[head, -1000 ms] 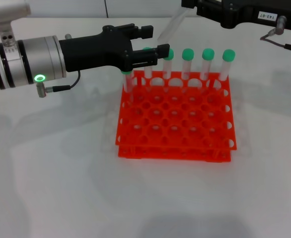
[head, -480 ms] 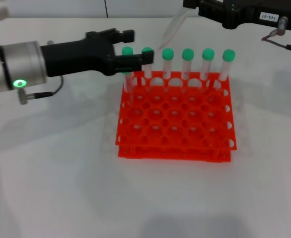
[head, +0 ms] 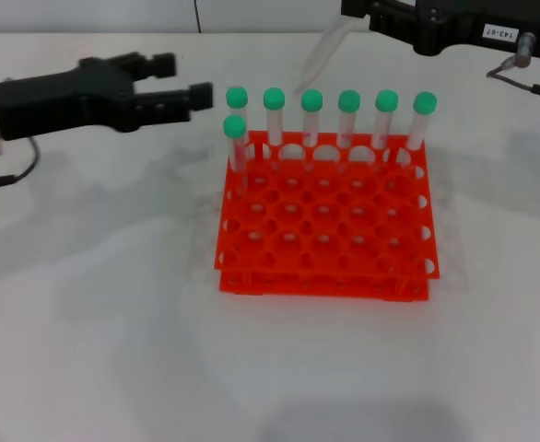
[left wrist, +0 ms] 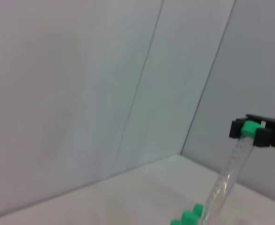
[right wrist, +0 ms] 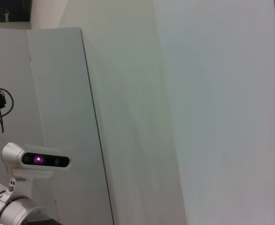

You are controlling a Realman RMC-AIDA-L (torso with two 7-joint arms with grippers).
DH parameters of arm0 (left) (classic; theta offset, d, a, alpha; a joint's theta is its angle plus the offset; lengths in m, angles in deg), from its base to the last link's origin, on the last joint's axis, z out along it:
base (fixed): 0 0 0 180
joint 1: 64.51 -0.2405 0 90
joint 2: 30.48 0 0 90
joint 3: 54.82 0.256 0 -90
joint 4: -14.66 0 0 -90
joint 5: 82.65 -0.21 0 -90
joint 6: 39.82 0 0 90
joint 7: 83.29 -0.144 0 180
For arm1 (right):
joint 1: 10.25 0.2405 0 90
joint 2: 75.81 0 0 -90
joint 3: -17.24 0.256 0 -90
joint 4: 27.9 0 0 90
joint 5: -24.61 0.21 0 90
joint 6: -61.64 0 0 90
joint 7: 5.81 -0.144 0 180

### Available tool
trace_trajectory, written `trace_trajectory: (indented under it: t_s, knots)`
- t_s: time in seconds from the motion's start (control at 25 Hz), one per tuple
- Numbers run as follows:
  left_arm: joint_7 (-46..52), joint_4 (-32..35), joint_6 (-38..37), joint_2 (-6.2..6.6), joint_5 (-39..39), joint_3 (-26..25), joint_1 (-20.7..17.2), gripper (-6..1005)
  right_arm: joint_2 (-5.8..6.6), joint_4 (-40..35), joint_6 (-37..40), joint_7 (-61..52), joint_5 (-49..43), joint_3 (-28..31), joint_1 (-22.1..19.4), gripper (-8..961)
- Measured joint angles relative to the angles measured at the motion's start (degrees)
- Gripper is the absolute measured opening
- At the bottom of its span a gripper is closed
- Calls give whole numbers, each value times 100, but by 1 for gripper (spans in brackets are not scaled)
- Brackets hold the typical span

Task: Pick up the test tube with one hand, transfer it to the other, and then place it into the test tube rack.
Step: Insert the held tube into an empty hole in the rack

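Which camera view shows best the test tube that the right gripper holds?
The left wrist view: the test tube hangs tilted with its green cap clamped in the right gripper. The head view shows only the tube's lower part slanting above the test tube rack. The right wrist view does not show it.

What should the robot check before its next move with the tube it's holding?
1. The right gripper grips the tube by its green cap: ok.
2. That tube hangs tilted, not upright: not ok for lowering straight into a hole.
3. The left gripper is open, empty and off to the left of the rack: ok.
4. The rack has free holes: ok, seven tubes stand along its far edge and left side, the rest are open.
5. The held tube is lined up over a free hole: cannot tell, its tip seems to be beyond the far row.
6. The rack sits flat on the table: ok.
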Motion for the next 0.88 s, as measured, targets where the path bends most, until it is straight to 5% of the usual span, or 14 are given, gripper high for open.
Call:
trace_trajectory:
  t_s: [0.36, 0.88]
  knots:
    - [582, 645, -274, 57, -507, -40, -431, 888, -25, 7, 30, 0, -2, -3, -129, 266]
    - [541, 702, -680, 644, -1265, -53, -732, 887, -7, 22, -24, -183, -7, -220, -139, 266]
